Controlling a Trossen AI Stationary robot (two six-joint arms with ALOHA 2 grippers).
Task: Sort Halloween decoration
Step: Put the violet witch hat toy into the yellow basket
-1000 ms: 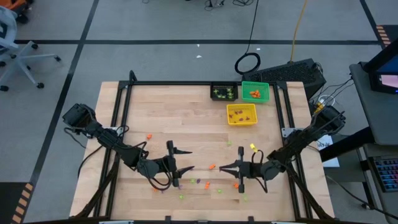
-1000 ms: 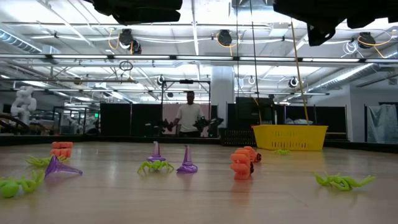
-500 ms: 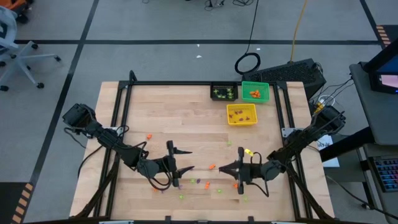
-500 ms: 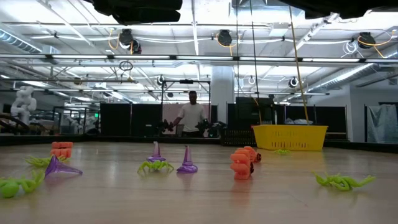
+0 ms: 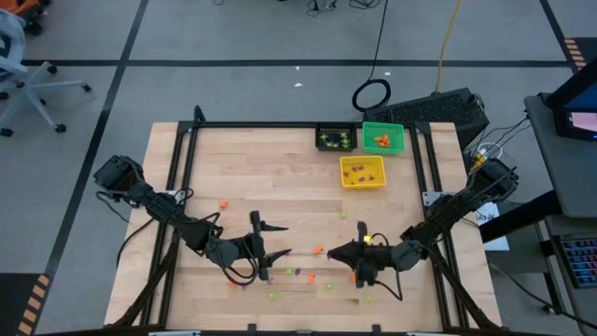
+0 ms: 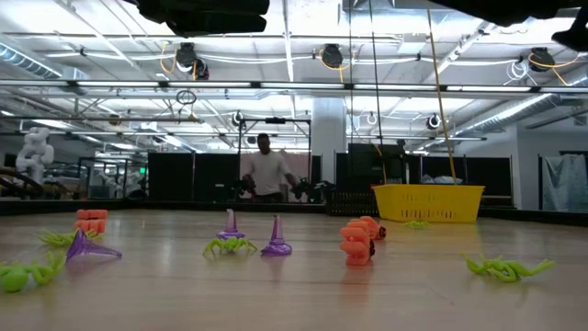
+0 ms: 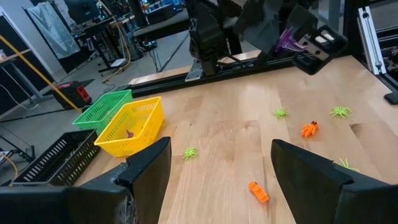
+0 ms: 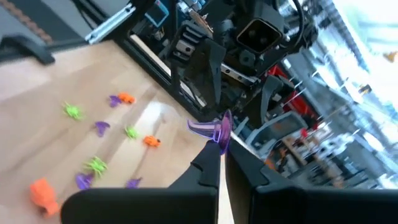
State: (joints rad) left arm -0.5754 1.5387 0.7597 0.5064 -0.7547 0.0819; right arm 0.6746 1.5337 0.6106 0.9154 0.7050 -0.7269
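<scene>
Small orange, purple and light-green Halloween trinkets (image 5: 318, 250) lie scattered on the near half of the wooden table (image 5: 261, 177); they also show in the low view (image 6: 356, 241). My right gripper (image 5: 334, 252) hangs above them at centre right, points toward the table's left and is shut on a purple trinket (image 8: 214, 129), which the left wrist view shows as well (image 7: 288, 40). My left gripper (image 5: 283, 240) faces it from the left, open, with nothing between its fingers (image 7: 152, 163). My right gripper pinches the purple trinket's lower end (image 8: 219, 144) between its two fingertips. The fingers lie about level and come from the table's right. The trinket sticks out beyond the fingertips, lifted clear of the table.
A black bin (image 5: 336, 138), a green bin (image 5: 382, 138) and a yellow bin (image 5: 363, 171) stand at the far right, each with trinkets inside. A black frame (image 5: 280, 124) edges the table. A person (image 6: 266, 173) stands in the room behind.
My right gripper has rolled about the line it points along, staying in place and shut on the purple trinket. The person in the background has shifted a little.
</scene>
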